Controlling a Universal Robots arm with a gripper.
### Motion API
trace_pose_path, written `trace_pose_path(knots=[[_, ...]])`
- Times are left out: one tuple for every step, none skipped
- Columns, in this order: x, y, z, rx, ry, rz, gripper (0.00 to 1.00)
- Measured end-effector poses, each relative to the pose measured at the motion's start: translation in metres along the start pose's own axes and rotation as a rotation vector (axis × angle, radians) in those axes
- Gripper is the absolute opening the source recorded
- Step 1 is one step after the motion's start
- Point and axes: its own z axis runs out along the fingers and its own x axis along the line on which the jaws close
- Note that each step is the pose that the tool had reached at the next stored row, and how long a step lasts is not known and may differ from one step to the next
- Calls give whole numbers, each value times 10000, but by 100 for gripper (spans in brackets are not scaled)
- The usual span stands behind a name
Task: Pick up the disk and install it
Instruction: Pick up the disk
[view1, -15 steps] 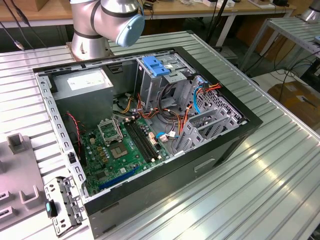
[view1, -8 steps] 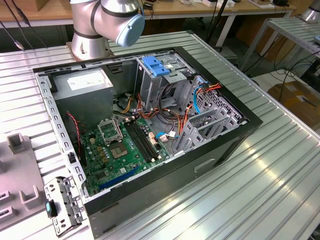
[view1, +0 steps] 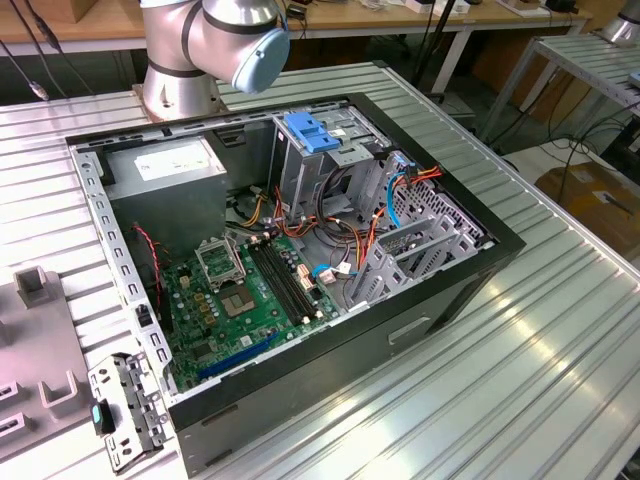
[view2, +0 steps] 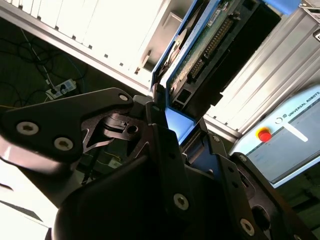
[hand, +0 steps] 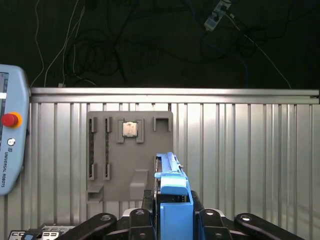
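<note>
Clamped edge-on between the fingers (hand: 198, 212) of the gripper (hand: 172, 220) (view2: 180, 114) in both wrist views: the disk (hand: 172, 187) (view2: 200, 55), over ribbed metal table (hand: 250, 150), near grey fixture plate (hand: 130, 165).

— Where do you look from?
— The exterior view stands high and slants down into the open computer case (view1: 300, 250).
— And at your wrist?
— Both wrist views ride close behind the disk (hand: 172, 187) clamped in my hand (hand: 172, 212). The first wrist view looks level past the disk across the bench (hand: 240, 145). The second wrist view peers along the disk's circuit-board face. Both catch the pendant (view2: 285, 135) beyond the disk.
</note>
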Motion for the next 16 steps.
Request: trace_pose_path(knots=[[0, -7, 0, 0, 0, 1, 37], [0, -14, 0, 0, 0, 0, 37], [0, -20, -1, 0, 0, 0, 37], [0, -27, -1, 0, 0, 0, 37], [0, -32, -1, 0, 0, 0, 37], [0, -39, -1, 0, 0, 0, 37], [0, -45, -1, 1, 0, 0, 37], [0, -55, -1, 0, 0, 0, 37], [0, -62, -1, 0, 0, 1, 37], [0, -67, -2, 0, 0, 0, 37], [0, -74, -2, 0, 0, 0, 37], [0, -80, -2, 0, 0, 0, 37], [0, -91, -2, 0, 0, 0, 37], [0, -99, -2, 0, 0, 1, 37], [0, -105, -3, 0, 0, 1, 37], [0, -113, -3, 0, 0, 1, 37]])
